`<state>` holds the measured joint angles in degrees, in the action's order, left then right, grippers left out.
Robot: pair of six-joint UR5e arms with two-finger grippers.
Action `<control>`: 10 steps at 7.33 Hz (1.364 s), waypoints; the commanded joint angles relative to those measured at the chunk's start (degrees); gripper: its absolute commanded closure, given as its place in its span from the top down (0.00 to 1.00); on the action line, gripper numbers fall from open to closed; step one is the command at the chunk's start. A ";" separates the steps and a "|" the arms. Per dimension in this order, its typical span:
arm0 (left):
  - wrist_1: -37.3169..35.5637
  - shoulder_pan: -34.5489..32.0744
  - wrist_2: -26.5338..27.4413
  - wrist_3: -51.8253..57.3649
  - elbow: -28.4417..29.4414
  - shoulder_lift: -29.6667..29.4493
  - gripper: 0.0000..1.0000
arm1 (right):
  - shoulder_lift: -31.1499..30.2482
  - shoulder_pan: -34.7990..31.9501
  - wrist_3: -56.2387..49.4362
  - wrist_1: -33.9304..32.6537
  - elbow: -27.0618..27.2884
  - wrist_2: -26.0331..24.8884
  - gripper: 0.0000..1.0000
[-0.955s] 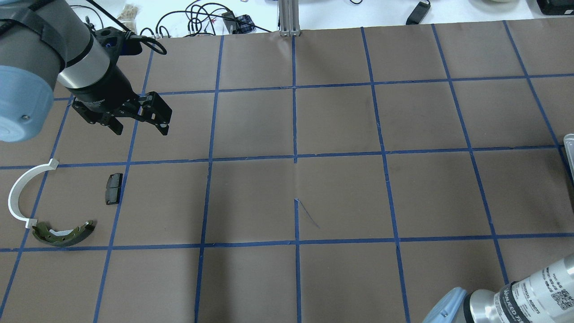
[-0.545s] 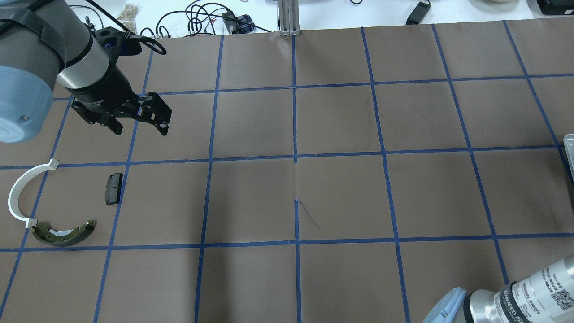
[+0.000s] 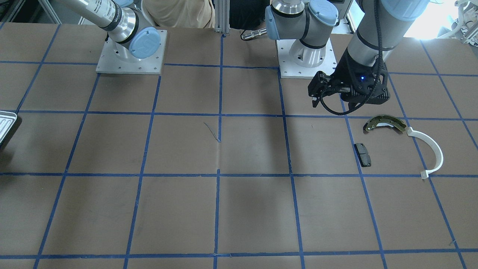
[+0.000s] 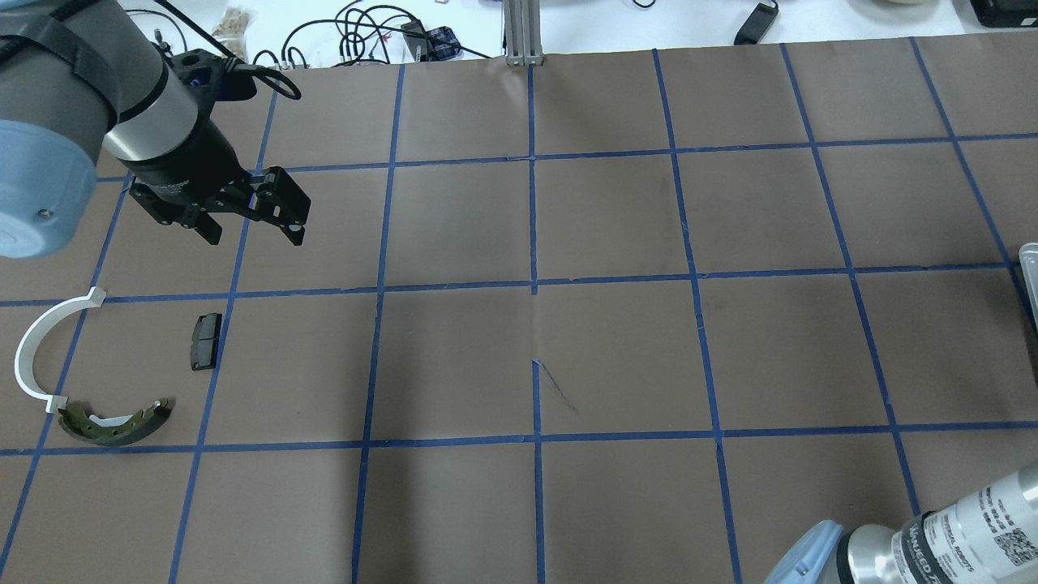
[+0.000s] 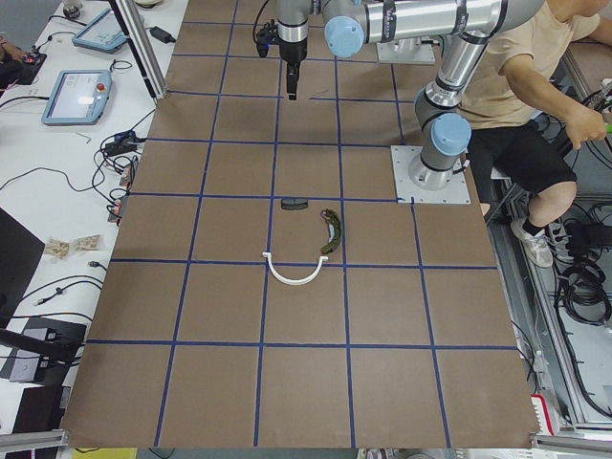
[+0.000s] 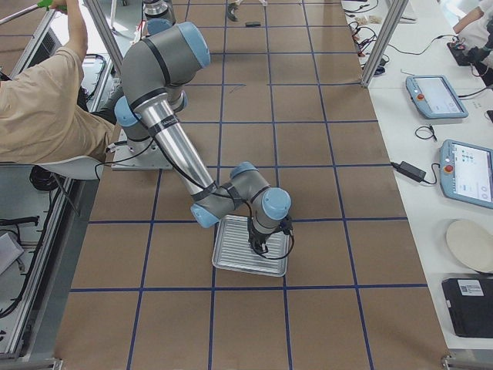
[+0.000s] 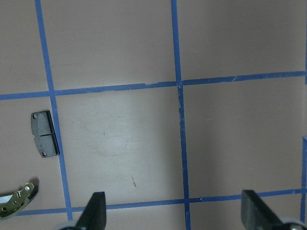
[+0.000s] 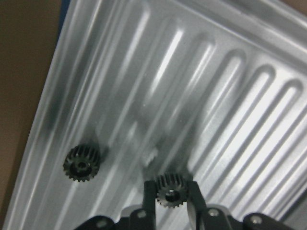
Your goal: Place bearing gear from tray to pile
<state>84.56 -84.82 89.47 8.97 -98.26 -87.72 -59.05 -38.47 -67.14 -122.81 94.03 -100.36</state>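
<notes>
Right end effector pinches one bearing gear across its teeth in the tray, apparently for lift-out. Left end effector hangs spread near the pile.

Bright, even light; tray glares.

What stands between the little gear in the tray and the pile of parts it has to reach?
Nothing visible. The gear sits between the jaws of the right gripper in the tray; the taped table between tray and pile shows no objects. The left gripper hangs open beside the pile, not over it.
</notes>
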 commanded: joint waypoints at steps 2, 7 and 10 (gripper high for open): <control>-0.01 0.00 0.00 0.00 0.00 -0.08 1.00 | -9.83 -13.41 18.01 14.99 0.36 0.25 0.00; -0.01 0.00 -0.09 0.00 0.00 -0.17 1.00 | -17.51 -55.56 75.01 18.67 5.29 10.89 0.00; -0.01 0.00 -0.09 0.00 0.00 -0.25 1.00 | -9.03 -74.61 104.61 8.97 5.46 21.95 0.00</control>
<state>84.55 -84.82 89.42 8.97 -98.26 -87.97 -73.00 -106.31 26.94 -108.07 98.89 -82.01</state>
